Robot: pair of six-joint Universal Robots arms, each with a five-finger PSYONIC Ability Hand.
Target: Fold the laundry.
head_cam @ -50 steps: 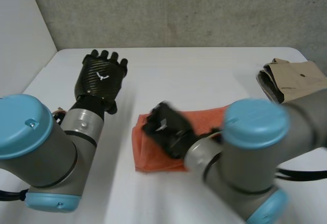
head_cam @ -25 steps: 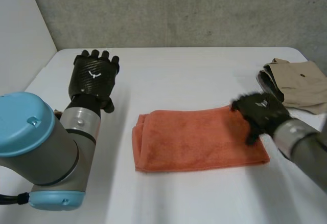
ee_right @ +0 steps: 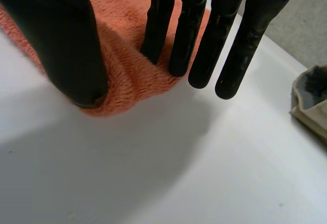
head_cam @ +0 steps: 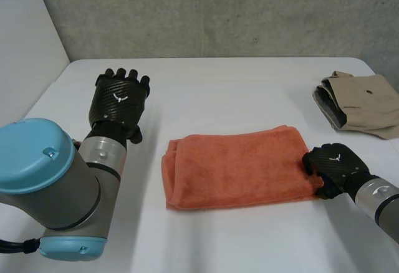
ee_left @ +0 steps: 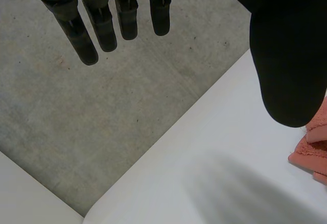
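The soft, limp orange towel (head_cam: 237, 170) lies folded mid-worktop (head_cam: 237, 86), best pinched at its 3 o'clock edge, where the right hand (head_cam: 333, 167) rests straight fingers (ee_right: 204, 50); the left hand (head_cam: 120, 101), at 9 o'clock, hangs open and empty.

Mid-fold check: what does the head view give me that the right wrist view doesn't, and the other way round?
Head view, not the wrist view: the left hand, apart from the towel, and the whole folded orange towel with its layered end. Right wrist view, not the head view: the right hand from the palm side, straight fingers resting on the towel's corner, thumb at its edge. Both: the towel, the right hand, the folded tan clothes and the white table.
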